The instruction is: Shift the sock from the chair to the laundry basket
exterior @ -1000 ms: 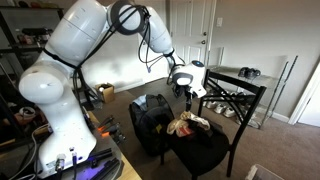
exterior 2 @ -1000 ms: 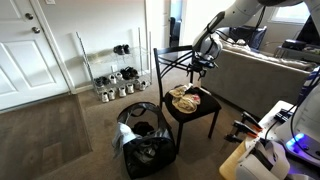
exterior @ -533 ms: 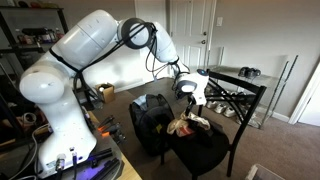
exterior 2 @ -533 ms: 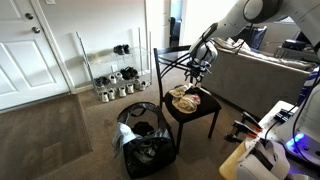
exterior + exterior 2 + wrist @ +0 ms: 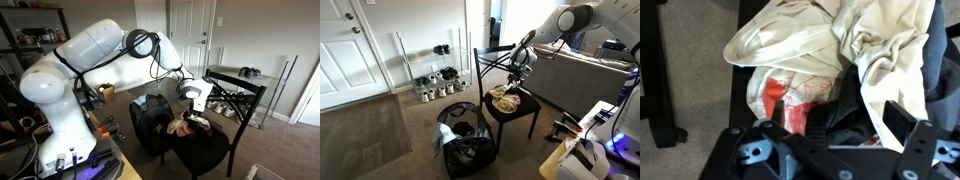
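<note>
Sock (image 5: 805,55), a crumpled cream bundle with red print, lies on the chair (image 5: 488,66) seat, right under the pincer (image 5: 830,118), whose fingers stand wide apart, holding nothing. The chair's slatted back rises just beside the arm. The laundry basket (image 5: 463,146) stands open-topped on the carpet just beside the chair; a shoe rack (image 5: 432,78) stands well apart against the wall

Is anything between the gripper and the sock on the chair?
Nothing visible. The open gripper hangs above the cream and red fabric pile on the chair seat, only air between. Individual pieces are hard to tell apart.
</note>
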### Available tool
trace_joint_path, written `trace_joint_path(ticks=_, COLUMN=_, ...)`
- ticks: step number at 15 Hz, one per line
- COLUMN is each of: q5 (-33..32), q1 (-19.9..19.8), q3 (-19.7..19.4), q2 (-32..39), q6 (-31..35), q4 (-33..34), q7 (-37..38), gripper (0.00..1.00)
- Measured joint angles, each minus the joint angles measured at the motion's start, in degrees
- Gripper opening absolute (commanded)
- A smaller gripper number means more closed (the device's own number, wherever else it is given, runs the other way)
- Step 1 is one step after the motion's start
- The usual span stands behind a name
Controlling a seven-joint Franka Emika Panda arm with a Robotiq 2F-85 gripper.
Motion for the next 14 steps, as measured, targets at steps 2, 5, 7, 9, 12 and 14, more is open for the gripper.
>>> trace_joint_path(ticks=2, q5=0.0, q1=-0.29, q3=-0.15, q2=1.16, q6=-1.3, q4=1.25, q7=5.45, gripper=1.0)
trace_joint_path(ticks=5, q5=0.02, q1=-0.92, q3=-0.29, q2=3.05, q6=-3.38, q4=3.46, q7=13.38, gripper=1.0)
trace_joint_path(ticks=7, q5=0.06, q1=-1.45, q3=-0.21, q2=4.2, q6=-4.1, q4=4.81, q7=17.03, gripper=1.0)
trace_joint_path(ticks=9, q5=0.06, q1=-1.95, q3=0.03, q2=5.17, q6=-4.18, q4=5.82, q7=19.79, gripper=1.0)
trace_joint_path(ticks=12, q5=0.06, q1=-2.48, q3=0.5, q2=6.32, q6=-4.19, q4=7.05, q7=22.22, gripper=1.0)
trace_joint_path(ticks=14, q5=0.06, q1=-2.61, q3=0.77, q2=6.86, q6=-4.18, q4=7.8, q7=22.75, gripper=1.0)
